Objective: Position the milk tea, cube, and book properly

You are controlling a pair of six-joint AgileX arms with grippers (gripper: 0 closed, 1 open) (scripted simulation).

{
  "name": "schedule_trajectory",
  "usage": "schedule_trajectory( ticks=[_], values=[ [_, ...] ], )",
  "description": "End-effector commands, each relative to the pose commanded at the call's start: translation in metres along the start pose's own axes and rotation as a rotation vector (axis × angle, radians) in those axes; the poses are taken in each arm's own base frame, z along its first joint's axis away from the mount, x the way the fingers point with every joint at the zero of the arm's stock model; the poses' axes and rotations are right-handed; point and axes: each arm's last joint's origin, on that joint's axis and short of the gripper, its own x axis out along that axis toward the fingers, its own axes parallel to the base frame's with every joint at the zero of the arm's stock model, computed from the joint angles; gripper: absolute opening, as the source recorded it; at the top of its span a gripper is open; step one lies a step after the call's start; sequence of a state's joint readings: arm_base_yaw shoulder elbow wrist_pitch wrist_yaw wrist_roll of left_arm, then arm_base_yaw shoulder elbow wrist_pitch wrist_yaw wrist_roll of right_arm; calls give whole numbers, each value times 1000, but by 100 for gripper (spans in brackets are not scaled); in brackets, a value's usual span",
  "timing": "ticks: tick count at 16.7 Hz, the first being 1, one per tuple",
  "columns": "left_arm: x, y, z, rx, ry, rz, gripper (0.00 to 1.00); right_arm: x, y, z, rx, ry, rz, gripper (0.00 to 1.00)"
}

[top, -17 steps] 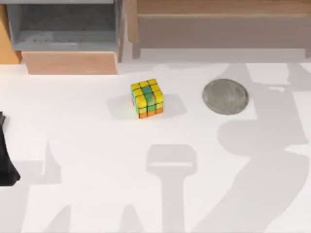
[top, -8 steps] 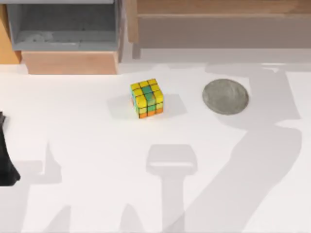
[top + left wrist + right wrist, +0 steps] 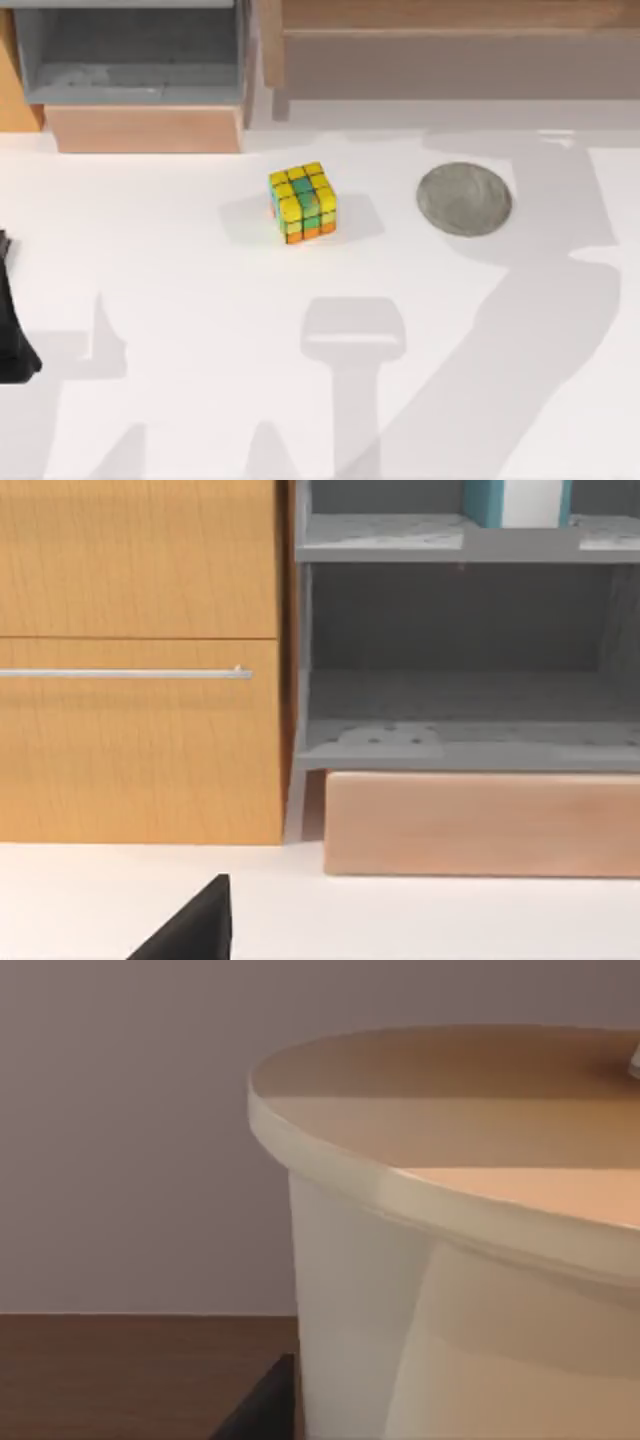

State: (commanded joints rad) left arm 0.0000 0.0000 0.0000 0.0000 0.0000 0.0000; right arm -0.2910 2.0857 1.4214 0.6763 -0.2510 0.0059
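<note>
The cube [image 3: 302, 203] sits on the white table [image 3: 200, 400] just above centre, with the flat grey disc [image 3: 464, 199] well apart at its three o'clock. The left arm [image 3: 12, 320] is parked at the table's nine o'clock edge; its jaws cannot be told. The right wrist view shows the milk tea [image 3: 450, 1260] very close, orange top up; whether the right jaws grip it cannot be told.
</note>
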Motion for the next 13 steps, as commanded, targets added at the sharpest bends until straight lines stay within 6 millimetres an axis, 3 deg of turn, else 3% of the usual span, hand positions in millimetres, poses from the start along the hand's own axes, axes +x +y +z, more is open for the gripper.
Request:
schedule_trajectory(
  ticks=[7,13],
  values=[
    [0,0,0,0,0,0,100,0,0,0,0,0,0,2],
    [0,0,0,0,0,0,100,0,0,0,0,0,0,0]
  ],
)
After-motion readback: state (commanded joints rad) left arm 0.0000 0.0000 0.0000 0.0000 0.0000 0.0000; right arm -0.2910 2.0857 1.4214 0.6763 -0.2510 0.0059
